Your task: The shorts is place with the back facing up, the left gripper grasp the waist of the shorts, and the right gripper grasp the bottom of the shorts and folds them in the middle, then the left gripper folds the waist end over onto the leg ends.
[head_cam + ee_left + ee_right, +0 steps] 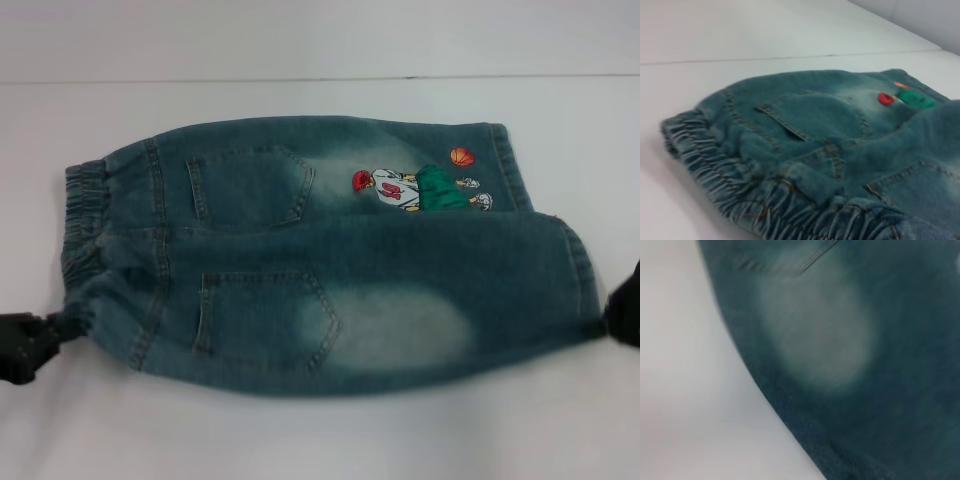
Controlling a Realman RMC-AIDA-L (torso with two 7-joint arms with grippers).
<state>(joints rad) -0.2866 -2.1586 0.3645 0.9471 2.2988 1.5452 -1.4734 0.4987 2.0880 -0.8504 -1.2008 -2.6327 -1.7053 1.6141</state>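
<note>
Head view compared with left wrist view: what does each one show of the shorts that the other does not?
Only the head view shows the whole shorts, the leg ends, the orange ball, and the left gripper and right gripper at either edge. Only the left wrist view shows the waistband's gathers close up. Both show the back pockets and the embroidery.
</note>
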